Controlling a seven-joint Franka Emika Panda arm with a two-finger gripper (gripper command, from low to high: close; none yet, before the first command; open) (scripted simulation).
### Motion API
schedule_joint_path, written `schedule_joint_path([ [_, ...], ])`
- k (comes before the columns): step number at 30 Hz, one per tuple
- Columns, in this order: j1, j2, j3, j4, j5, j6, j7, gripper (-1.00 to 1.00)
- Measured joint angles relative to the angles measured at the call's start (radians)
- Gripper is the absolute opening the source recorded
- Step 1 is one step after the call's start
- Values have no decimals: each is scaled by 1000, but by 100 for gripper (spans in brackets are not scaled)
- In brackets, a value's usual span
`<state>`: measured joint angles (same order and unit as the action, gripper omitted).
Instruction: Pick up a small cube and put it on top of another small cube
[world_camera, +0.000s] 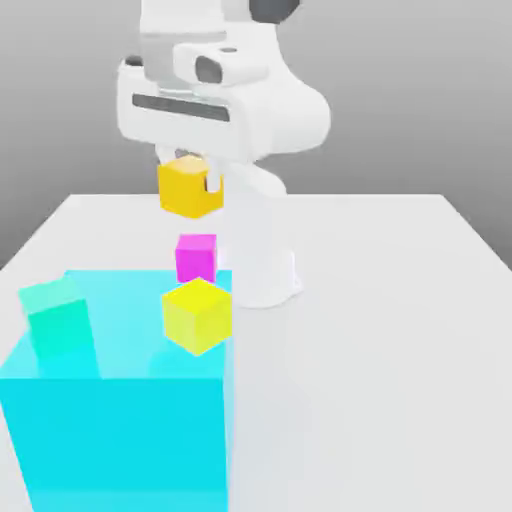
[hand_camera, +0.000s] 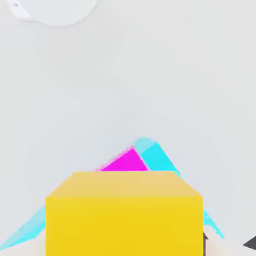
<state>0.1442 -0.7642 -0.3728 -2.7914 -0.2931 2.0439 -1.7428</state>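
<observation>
Small cube (world_camera: 187, 187), the amber orange-yellow one, hangs in the air under the white hand, clamped in the gripper (world_camera: 188, 166), whose jaws are closed against 2 of its opposite sides. It sits well above the table (world_camera: 400, 300), clear of everything else. In the hand view the same small cube (hand_camera: 125, 215) sits close in front of the camera, with a magenta cube (hand_camera: 126, 161) and a corner of the cyan block (hand_camera: 156, 155) past it.

In the exterior view the magenta cube (world_camera: 196, 256) lies almost straight below the held one, and the lemon-yellow cube (world_camera: 198, 315) is nearer the camera. Which of these 2 is meant as the base I cannot tell. They may rest on the table behind the large see-through cyan block (world_camera: 120, 420), or be seen through it; the view leaves that unclear. A teal cube (world_camera: 57, 318) shows towards the exterior view's left.

Judging by its plain flat faces and sharp edges, the small cube should behave as a rigid, light body that will not deform or break. Smooth sides could slip under a weak squeeze, so hold on 2 parallel faces, near mid-height and centred, suits it best. Setting it down calls for square alignment over the lower cube, since a small off-centre landing could tip it off.
</observation>
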Motion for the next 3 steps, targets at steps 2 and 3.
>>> schedule_joint_path([
  [2, 0, 0, 0, 0, 0, 0, 0, 100],
  [3, 0, 0, 0, 0, 0, 0, 0, 100],
])
